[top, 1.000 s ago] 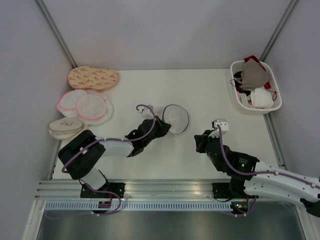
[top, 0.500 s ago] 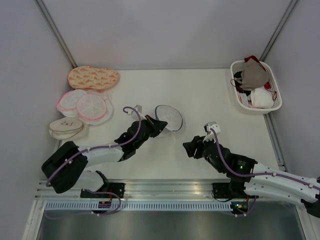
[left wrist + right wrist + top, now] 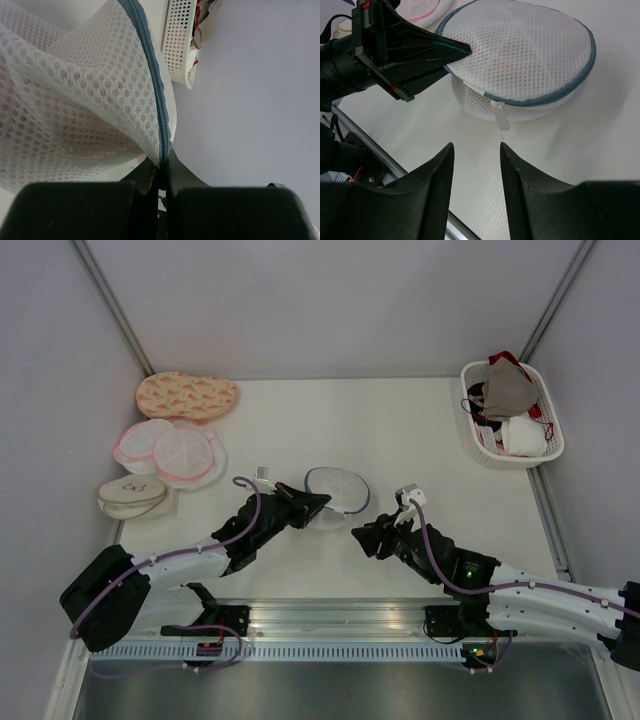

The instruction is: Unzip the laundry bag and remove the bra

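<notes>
Left tool (image 3: 320,501) clamped on the left rim of the laundry bag (image 3: 338,487) mid worktop (image 3: 400,430), my right tool (image 3: 476,148) apart just near it (zip looks shut); risk: thin rim slips free when I pull the white tab (image 3: 501,119).

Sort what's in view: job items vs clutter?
Job: laundry bag; left gripper, shut on its zipper rim; right gripper, open nearby. Pale pink bra: not visible.
Clutter: orange patterned case; pink-rimmed mesh cases; cream case; basket holding taupe bra and white garment.
</notes>
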Motion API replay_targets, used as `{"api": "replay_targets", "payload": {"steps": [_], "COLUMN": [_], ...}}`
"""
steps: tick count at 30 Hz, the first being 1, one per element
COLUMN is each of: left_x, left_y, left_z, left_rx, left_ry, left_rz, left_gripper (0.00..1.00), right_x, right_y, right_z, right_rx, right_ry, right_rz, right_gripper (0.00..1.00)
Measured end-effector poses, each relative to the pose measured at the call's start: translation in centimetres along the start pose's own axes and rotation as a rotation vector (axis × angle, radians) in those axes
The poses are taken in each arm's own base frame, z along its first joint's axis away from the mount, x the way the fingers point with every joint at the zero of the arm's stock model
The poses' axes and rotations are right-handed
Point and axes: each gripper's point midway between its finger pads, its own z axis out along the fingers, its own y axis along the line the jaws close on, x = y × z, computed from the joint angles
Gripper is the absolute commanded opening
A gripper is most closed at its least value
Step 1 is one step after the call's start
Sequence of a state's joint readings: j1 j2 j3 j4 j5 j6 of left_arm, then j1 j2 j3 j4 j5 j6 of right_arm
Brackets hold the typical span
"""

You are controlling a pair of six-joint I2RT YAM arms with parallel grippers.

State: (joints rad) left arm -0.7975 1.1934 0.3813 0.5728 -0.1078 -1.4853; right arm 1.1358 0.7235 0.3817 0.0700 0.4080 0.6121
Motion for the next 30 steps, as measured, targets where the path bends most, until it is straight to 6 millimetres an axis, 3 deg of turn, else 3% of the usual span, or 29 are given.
{"api": "replay_targets", "payload": {"steps": [6,18,30], "left_x": [0.2,0.2,0.8], "left_y": [0.0,-1.9,-1.3], "left_z": [-0.8,-2.1,-2.7], "left_rx": [0.005,0.049,0.032], "left_ry": [0.015,0.033,0.069], "left_rz": [-0.069,-0.132,-0.130], "left_gripper": [0.02,0.02,0.02], "right_x": [0.9,1.9,1.0], "right_y": [0.3,-0.1,-0.2], "right_z": [1.0,2.2,2.6], "right_rx": [-0.008,0.017,0.022], "right_ry": [0.022,0.040,0.002], "right_rz": [-0.010,-0.047,-0.064], "right_gripper": [0.46,0.45,0.40]}}
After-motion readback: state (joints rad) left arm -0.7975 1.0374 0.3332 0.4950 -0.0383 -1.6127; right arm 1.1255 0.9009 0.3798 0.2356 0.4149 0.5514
